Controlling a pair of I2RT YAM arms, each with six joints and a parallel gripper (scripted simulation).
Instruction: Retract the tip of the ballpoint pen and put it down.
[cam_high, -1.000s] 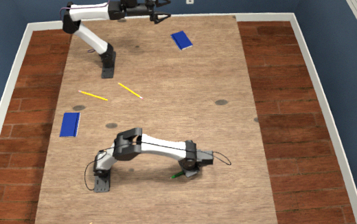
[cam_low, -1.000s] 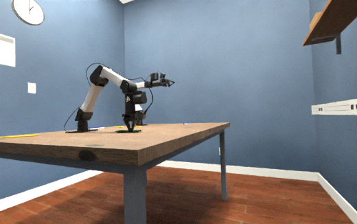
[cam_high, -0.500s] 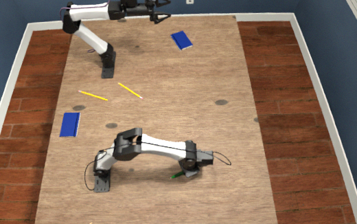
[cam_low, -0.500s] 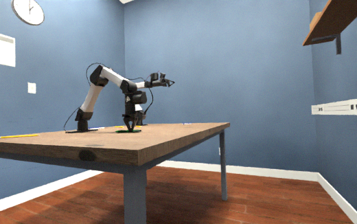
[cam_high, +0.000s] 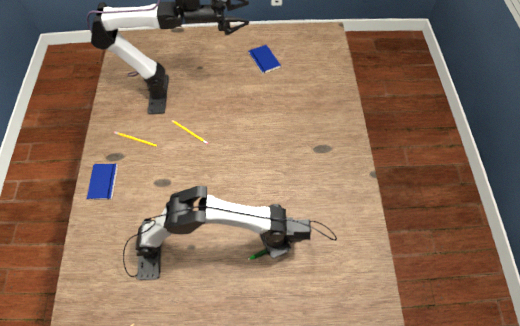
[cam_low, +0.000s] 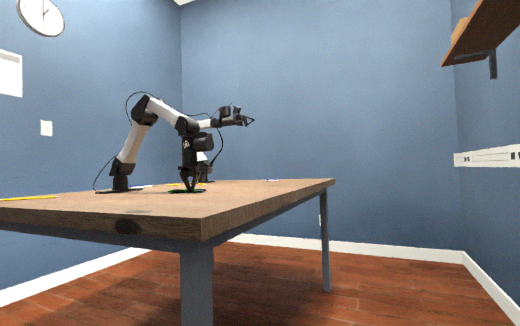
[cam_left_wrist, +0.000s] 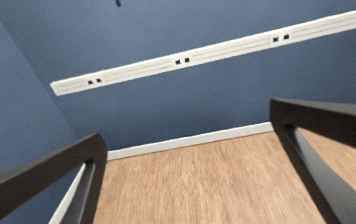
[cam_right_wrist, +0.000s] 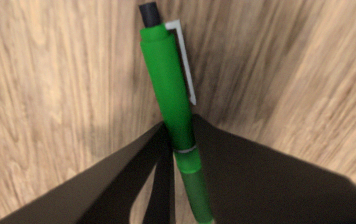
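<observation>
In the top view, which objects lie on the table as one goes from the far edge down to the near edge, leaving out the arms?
Blue notebook at the far end, two yellow pencils near each other, blue notebook at the left, green pen.

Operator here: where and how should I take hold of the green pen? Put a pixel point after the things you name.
Grip the green pen (cam_high: 257, 255) (cam_right_wrist: 170, 90) at mid-barrel, near the silver ring, coming from above with one finger on each long side. It lies flat and slim, so that spot probably balances best. The black button and the clip sit toward one end, clear of that grip. The right gripper (cam_low: 190, 190) (cam_right_wrist: 181, 127) is already placed so.
</observation>
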